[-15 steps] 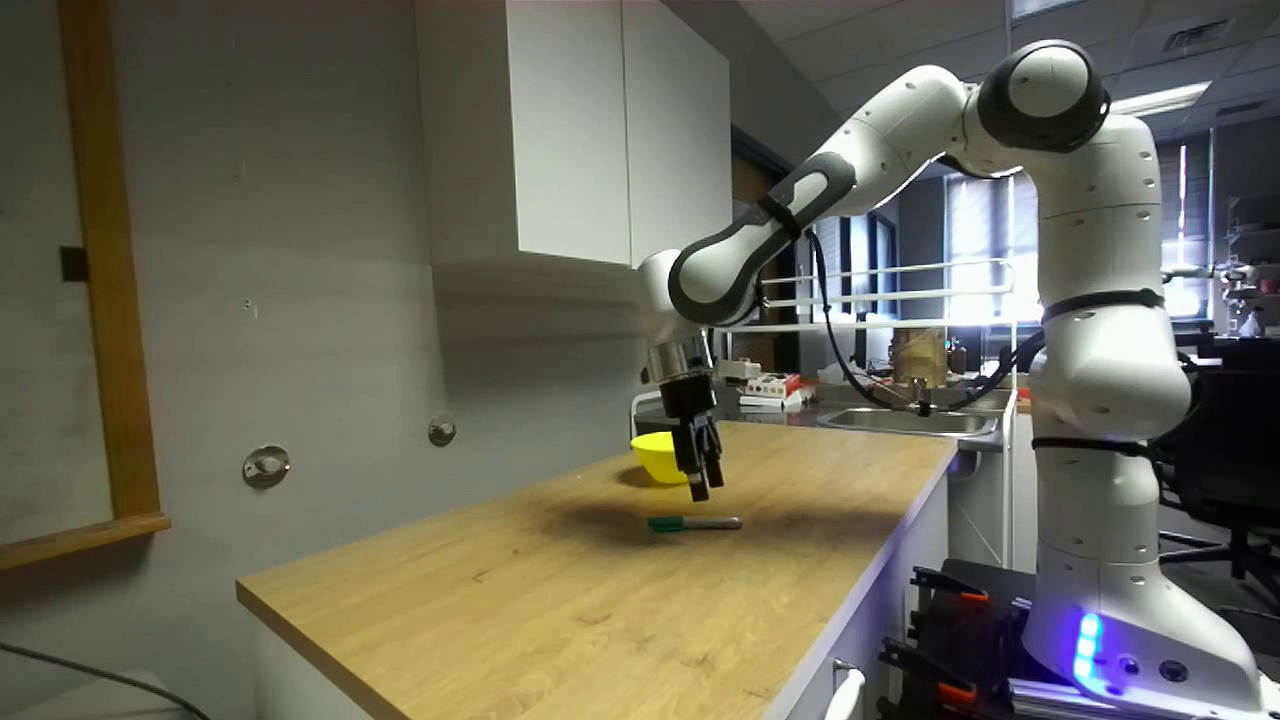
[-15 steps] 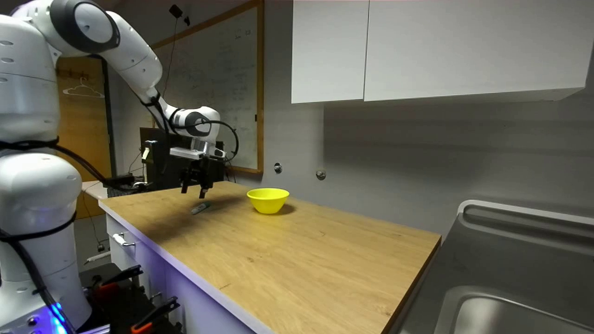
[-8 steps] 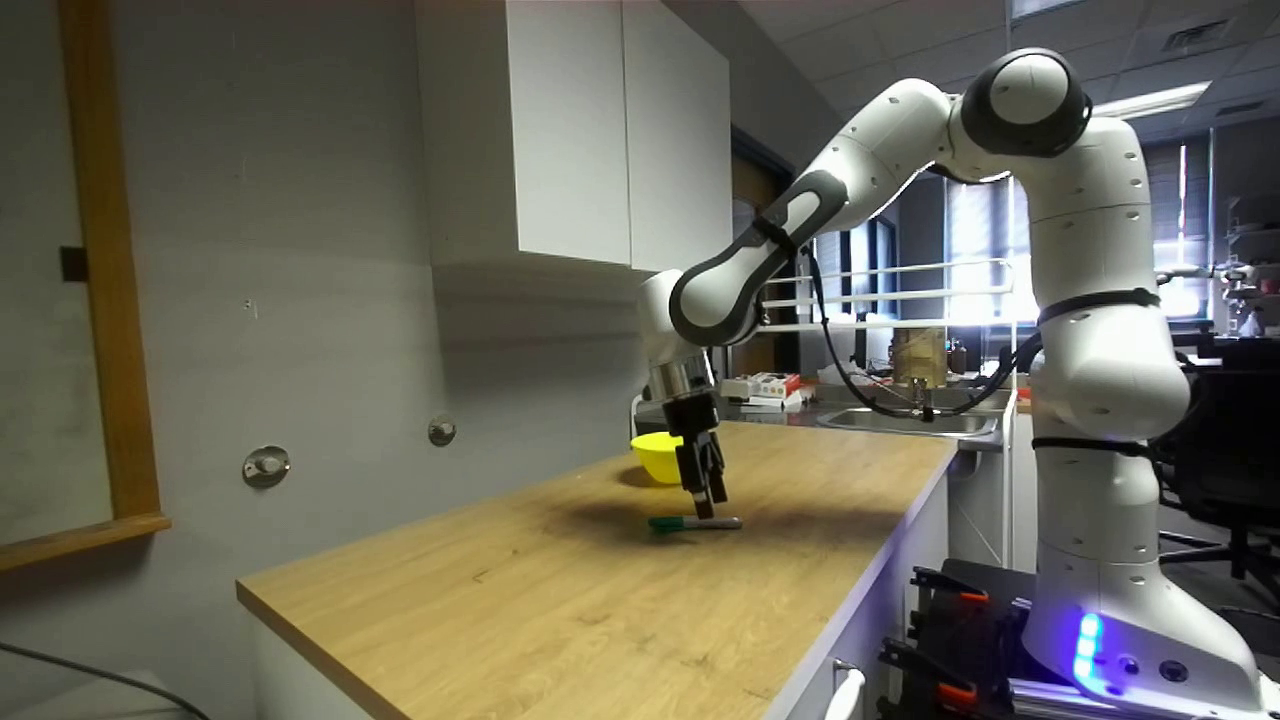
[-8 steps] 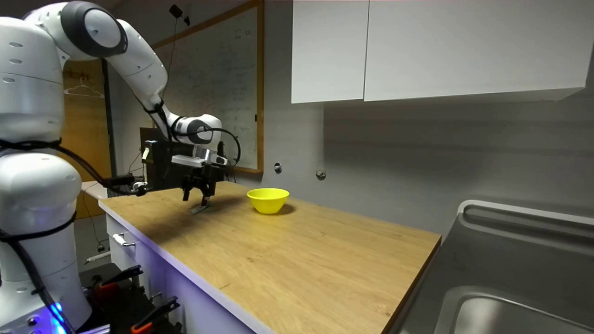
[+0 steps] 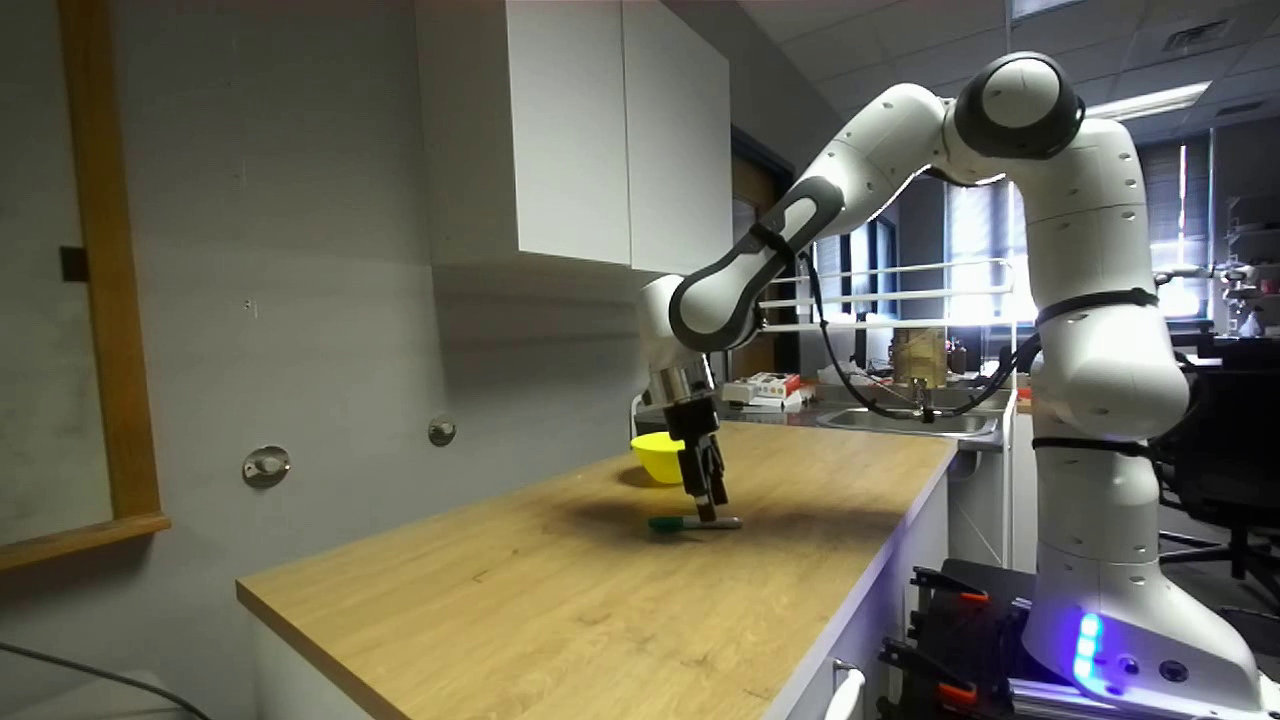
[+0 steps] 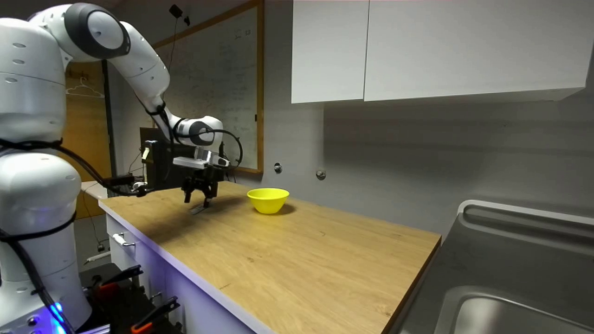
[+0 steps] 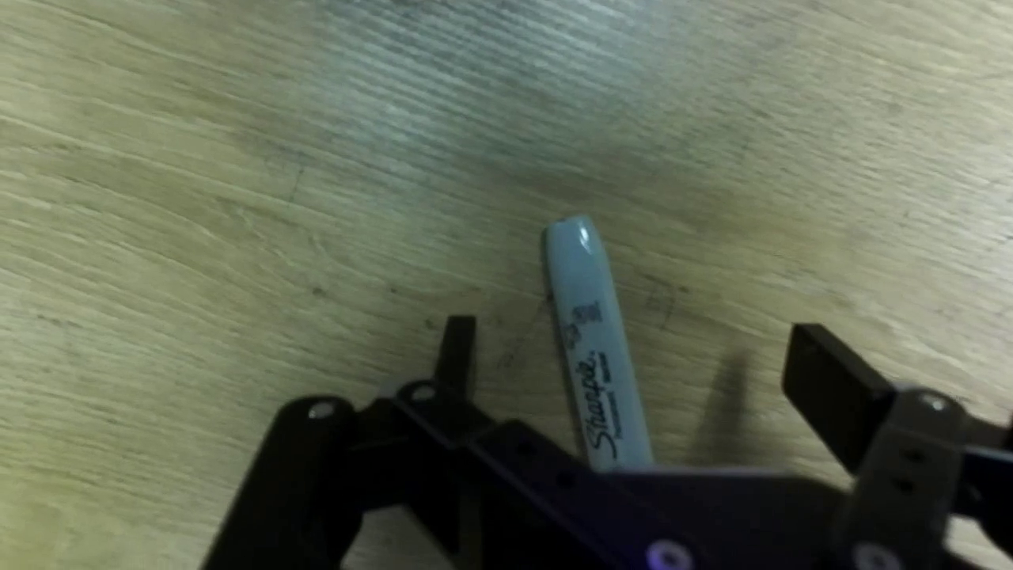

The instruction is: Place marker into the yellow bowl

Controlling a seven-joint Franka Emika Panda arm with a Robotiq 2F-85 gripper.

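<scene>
Straddling the marker [image 7: 598, 348] on the bench [image 5: 560, 610], the jaws stand apart. I'd call the marker light, stiff, slick, liable to roll; best pinched mid-length.

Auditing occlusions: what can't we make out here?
Marker: green end hidden behind the jaws, wrist view.
Yellow bowl: inside bottom hidden by its near wall, in both exterior views.
Whiteboard: writing unreadably faint, in an exterior view.
Sink: cut off by frame edges, in an exterior view.

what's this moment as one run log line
gripper open, jaws either side of marker | marker flat on counter, not gripped | bowl upright, marker outside
</scene>
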